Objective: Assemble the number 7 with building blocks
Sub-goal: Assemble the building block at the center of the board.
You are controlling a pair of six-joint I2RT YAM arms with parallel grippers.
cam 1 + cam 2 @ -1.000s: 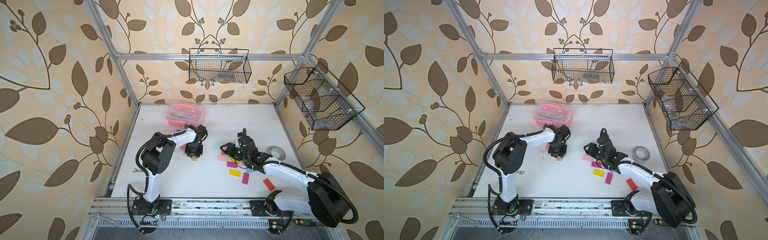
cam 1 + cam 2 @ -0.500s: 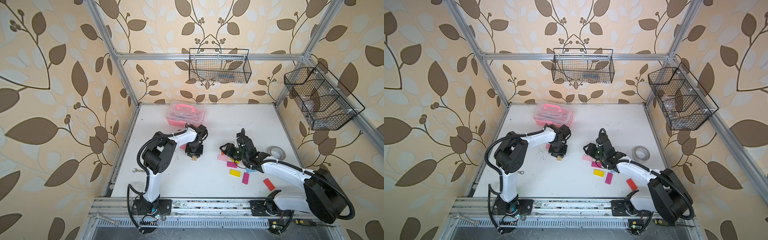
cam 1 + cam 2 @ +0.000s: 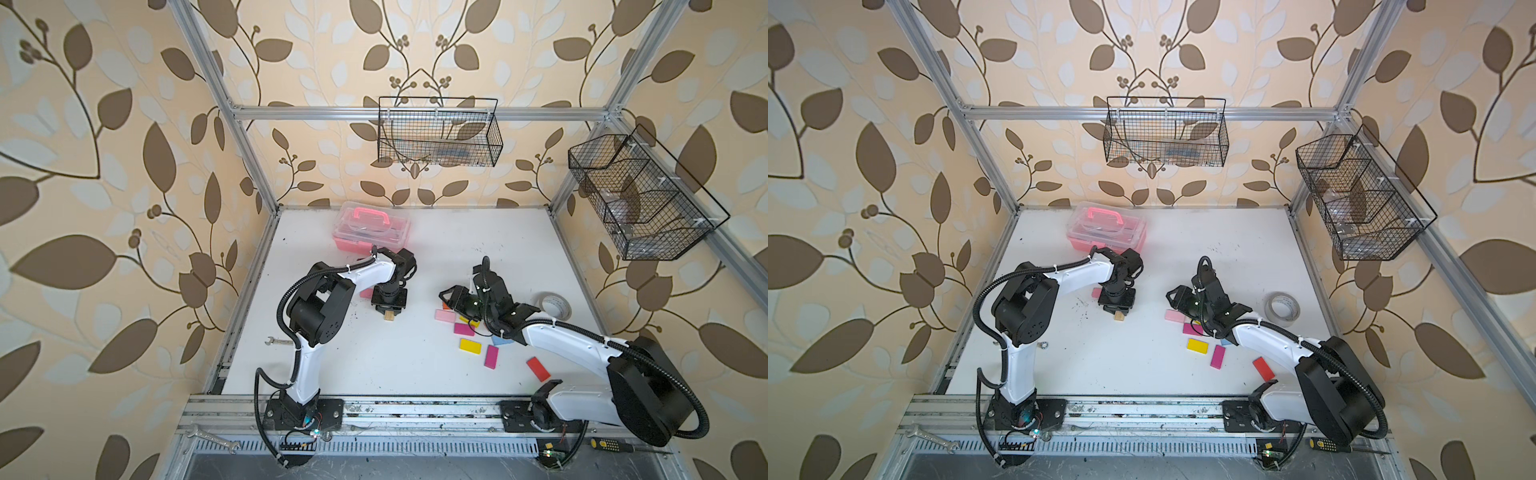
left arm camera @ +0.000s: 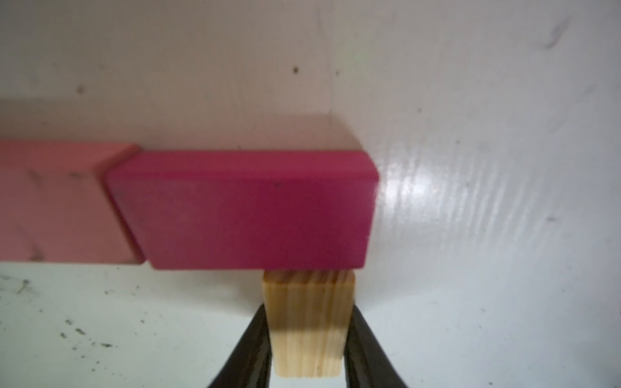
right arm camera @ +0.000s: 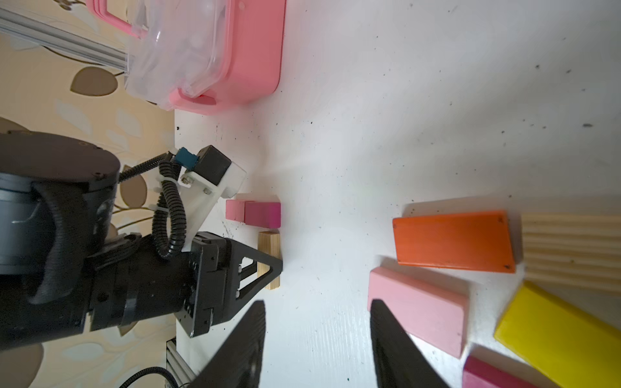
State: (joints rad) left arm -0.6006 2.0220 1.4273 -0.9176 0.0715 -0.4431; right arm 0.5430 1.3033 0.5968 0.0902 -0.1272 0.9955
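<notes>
Pinching the wood block [image 4: 308,299], left tool [image 4: 309,339] closed.

The pink block [image 4: 60,205] runs off the edge, blurred; the left arm [image 3: 365,276] hides most of the wooden block [image 3: 390,317]; the right arm [image 3: 561,345] half covers the blue block [image 3: 498,340].

Wood block [image 3: 1120,317] in left tool [image 3: 1118,310]

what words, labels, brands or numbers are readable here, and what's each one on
None can be read.
Roll of tape: any print too small to tell.
Black and yellow tool: markings too small to read.
Magenta block, wooden block, pink case: plain, no print visible.
</notes>
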